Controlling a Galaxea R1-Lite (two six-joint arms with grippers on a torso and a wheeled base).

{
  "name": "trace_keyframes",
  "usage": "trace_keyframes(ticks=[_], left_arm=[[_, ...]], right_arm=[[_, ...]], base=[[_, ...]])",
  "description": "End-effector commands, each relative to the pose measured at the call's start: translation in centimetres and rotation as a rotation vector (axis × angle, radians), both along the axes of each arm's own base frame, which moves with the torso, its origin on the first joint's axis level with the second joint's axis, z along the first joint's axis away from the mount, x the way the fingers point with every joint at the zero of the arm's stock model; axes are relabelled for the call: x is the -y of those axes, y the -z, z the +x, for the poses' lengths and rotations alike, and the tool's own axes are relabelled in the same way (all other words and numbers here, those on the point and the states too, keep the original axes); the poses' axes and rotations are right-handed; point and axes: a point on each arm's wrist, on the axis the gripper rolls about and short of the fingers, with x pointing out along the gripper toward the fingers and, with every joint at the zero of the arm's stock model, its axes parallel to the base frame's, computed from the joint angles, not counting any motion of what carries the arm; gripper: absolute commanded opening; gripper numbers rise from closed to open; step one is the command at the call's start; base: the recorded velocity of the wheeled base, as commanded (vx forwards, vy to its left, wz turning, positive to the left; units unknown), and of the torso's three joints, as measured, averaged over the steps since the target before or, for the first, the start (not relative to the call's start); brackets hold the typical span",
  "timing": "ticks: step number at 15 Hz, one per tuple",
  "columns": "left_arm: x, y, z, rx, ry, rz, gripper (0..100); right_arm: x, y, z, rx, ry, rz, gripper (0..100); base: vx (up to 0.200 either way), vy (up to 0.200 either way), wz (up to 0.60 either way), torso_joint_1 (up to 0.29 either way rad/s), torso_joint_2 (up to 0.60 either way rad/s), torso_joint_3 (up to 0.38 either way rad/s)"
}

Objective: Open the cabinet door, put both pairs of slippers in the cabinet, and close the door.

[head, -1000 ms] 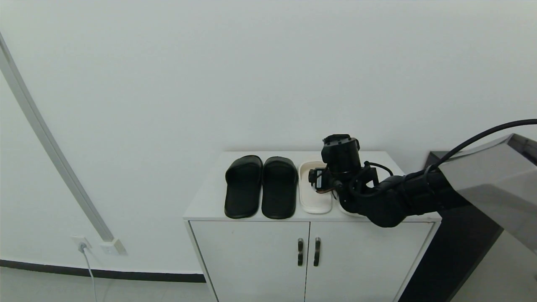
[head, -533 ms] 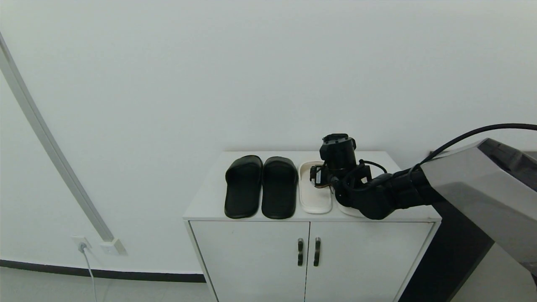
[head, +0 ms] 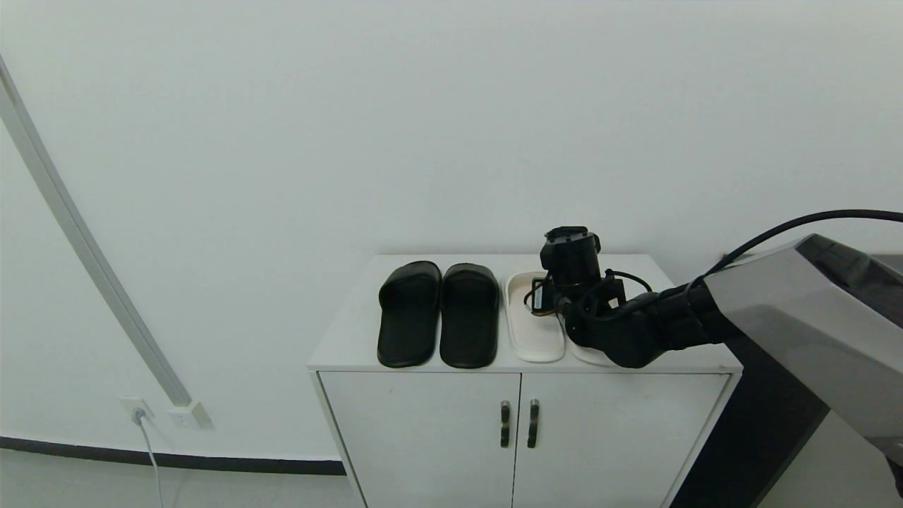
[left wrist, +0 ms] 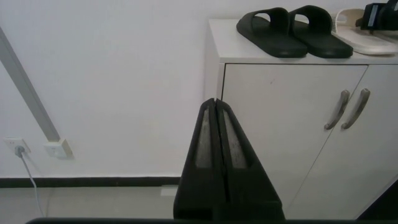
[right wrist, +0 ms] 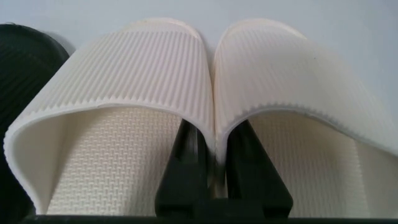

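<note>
There are two black slippers [head: 409,314] and two white slippers [head: 532,339], four in all. One cabinet [head: 350,342] has two doors [head: 423,437] and two handles [head: 505,423]. The wall carries two wall plates [head: 135,407].

Right gripper [right wrist: 213,155] tips hidden under straps of white slippers [right wrist: 124,74]; arm [head: 635,330] covers most of right-hand slipper [head: 581,357]; cabinet [head: 423,437] bottom cut off; black slipper [right wrist: 22,53] cropped at edge.

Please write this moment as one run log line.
cabinet doors: shut | black slippers: on top | white slippers: on top, pinched by right gripper | left gripper: shut, empty
</note>
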Motion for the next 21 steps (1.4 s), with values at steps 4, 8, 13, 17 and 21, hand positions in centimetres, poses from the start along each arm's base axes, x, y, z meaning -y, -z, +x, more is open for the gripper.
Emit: trace_keyframes(ticks=[4,8,13,17,21], left_arm=[[0.0,0.0,0.0,-0.001,-0.001,0.000,0],[0.0,0.0,0.0,-0.001,-0.004,-0.002,0],[0.0,0.0,0.0,-0.001,-0.001,0.000,0],[0.0,0.0,0.0,-0.001,-0.001,0.000,0],[0.0,0.0,0.0,-0.001,0.000,0.001,0]], right_arm=[[3.5,-6.9,-6.1,0.047,-0.137,0.066,0],[7.9,-7.8,-13.2,0.096,-0.471,0.002,0],[10.6,-6.9,-19.4,0.057,-0.766,0.046,0],[9.9,-6.1,-20.0,-0.012,-0.813,0.034,0],[9.6,-6.1,-20.3,-0.013,-0.829,0.033,0]], base=[[0.000,0.000,0.00,0.000,0.00,0.000],[0.000,0.000,0.00,0.000,0.00,0.000],[0.000,0.000,0.00,0.000,0.00,0.000],[0.000,0.000,0.00,0.000,0.00,0.000],[-0.050,0.000,0.00,0.001,0.00,-0.001]])
